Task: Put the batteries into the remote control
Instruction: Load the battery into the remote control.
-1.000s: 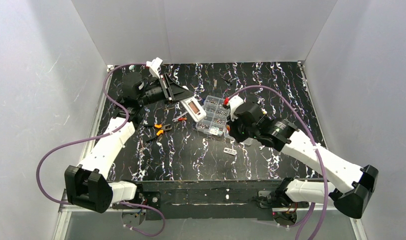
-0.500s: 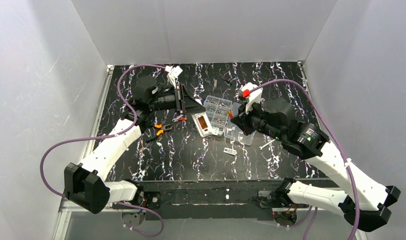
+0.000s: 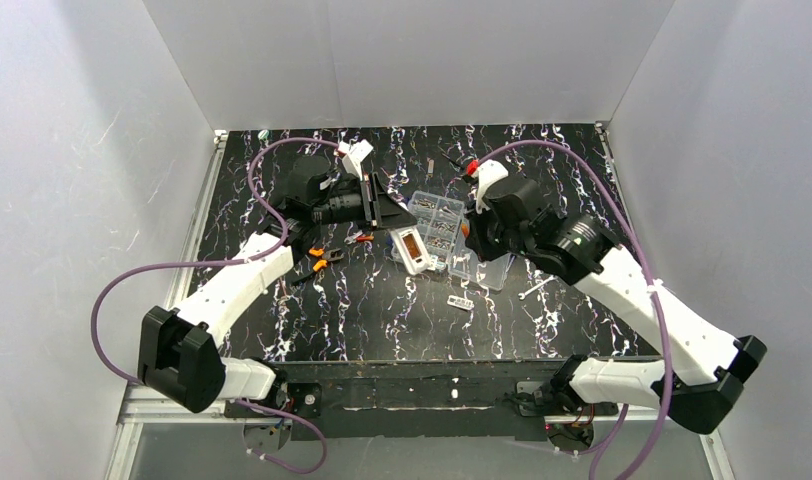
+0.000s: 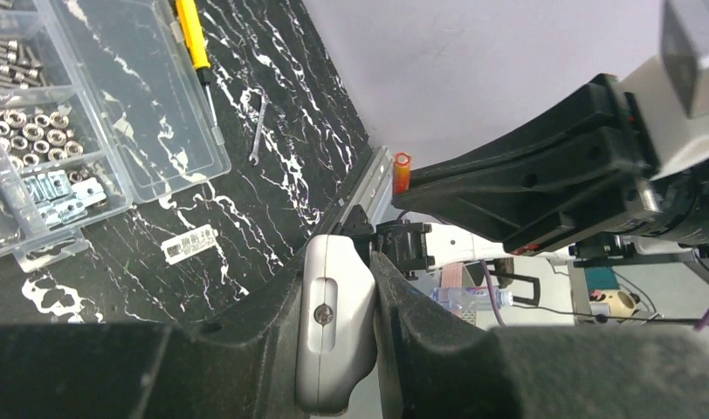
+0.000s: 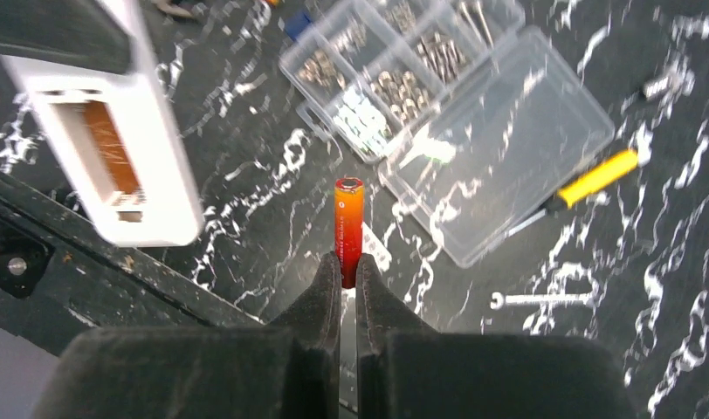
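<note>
The left gripper [image 3: 390, 222] is pinching the slim white rectangular remote control [image 3: 410, 250] by one end, near the middle of the top view. The remote is held over the black, white-veined counter [image 3: 362, 300], and its brownish battery recess faces up. In the left wrist view its white body is squeezed between the two dark fingers [image 4: 272, 314]. The right gripper [image 5: 348, 266] is pinching the lower end of an orange cylindrical battery [image 5: 348, 218], which points straight out in the centre of the right wrist view. There the remote is at the upper left, apart from the battery. Beyond them lie a clear plastic compartment box [image 5: 395, 78] with its lid open and a yellow-handled screwdriver [image 5: 595, 177] at the right
</note>
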You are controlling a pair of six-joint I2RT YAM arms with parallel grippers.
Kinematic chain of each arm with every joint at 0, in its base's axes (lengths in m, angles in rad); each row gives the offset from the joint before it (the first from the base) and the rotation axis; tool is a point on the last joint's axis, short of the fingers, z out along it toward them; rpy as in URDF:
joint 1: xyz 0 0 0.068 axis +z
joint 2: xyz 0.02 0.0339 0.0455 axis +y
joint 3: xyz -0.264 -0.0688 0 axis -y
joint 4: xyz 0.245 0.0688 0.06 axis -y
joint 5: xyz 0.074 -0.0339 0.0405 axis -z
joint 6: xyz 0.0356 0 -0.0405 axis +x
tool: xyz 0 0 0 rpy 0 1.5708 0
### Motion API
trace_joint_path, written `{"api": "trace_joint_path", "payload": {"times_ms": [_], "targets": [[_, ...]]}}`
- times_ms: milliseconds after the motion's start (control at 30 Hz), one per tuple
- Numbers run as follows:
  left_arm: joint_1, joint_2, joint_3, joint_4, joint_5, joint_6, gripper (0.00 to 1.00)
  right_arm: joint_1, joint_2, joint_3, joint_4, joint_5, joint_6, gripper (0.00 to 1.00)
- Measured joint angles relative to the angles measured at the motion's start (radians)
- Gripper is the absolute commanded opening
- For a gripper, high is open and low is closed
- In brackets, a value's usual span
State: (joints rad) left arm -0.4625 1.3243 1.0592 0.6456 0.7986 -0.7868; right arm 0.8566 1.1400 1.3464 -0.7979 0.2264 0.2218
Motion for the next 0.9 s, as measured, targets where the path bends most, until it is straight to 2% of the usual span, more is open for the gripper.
{"api": "trace_joint_path", "payload": {"times_ms": [167, 467, 767, 900], "targets": [[0.0, 0.013, -0.018, -0.02, -0.032, -0.013, 0.0, -0.026, 0.043, -0.002, -0.085, 0.011, 0.105, 0.01], [0.0, 0.013, -0.023, -0.068, -0.063, -0.013, 0.0, -0.032, 0.008, -0.067, -0.085, 0.041, 0.207, 0.01], [0.0, 0.009, -0.051, -0.062, -0.082, -0.023, 0.0, -0.033, 0.039, -0.107, -0.095, 0.081, 0.171, 0.01], [0.0, 0.012, -0.066, -0.024, -0.084, -0.053, 0.0, -0.034, 0.059, -0.092, -0.114, 0.04, 0.159, 0.01]]}}
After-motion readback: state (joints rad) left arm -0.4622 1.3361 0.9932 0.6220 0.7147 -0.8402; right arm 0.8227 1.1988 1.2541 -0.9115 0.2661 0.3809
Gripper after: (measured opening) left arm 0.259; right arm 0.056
